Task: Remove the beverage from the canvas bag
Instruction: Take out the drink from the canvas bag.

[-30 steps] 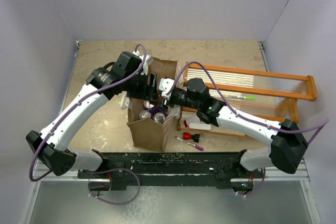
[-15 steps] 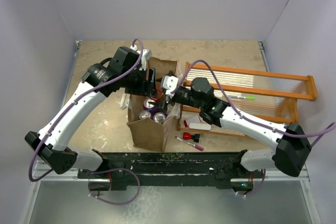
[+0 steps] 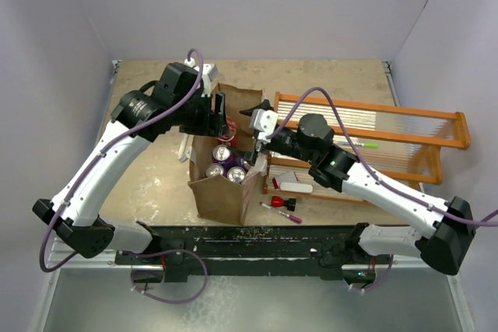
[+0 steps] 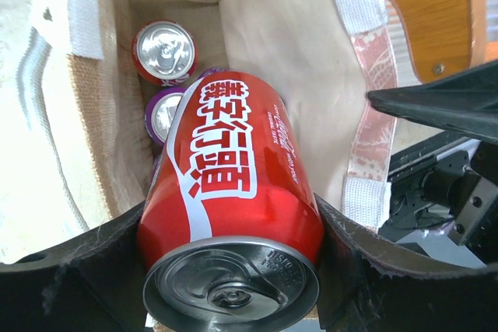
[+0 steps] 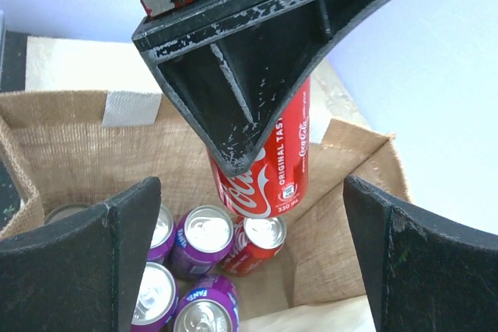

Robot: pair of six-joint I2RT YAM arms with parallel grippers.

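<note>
Task stage: midway, by the look of it; one drink in hand over the bag, not yet set down anywhere.
Done so far: red can (image 4: 233,169) clamped between the left fingers (image 4: 85,270), gripped on its sides near the top rim.
Can position: upright over the open mouth of the canvas bag (image 3: 226,192), toward its far side; in the right wrist view its lower end shows against the far inner wall, so cannot tell whether the base is fully clear of the rim.
Left to do: carry the can sideways past the bag wall, lower it onto the surface (image 3: 156,176), let go.
Other drinks: purple cans (image 5: 204,239) and a second red can (image 5: 261,240) standing on the bag floor, possibly calling for further trips.
Right fingers (image 5: 93,262): spread wide apart, holding nothing, hovering over the bag's open mouth, beside the held can.
Can appearance: bright red with white script and a white ribbon stripe, silver lid, pull tab flat and unopened, no dents visible.
Bag appearance: tan woven cloth, tall and boxy, pale lining, white loop handles drooping outside, mouth wide open, walls standing on their own.
Handling judgement: smooth round metal, likely to slip if the grip loosens; soft bag wall likely to catch the base on a low sideways move.
</note>
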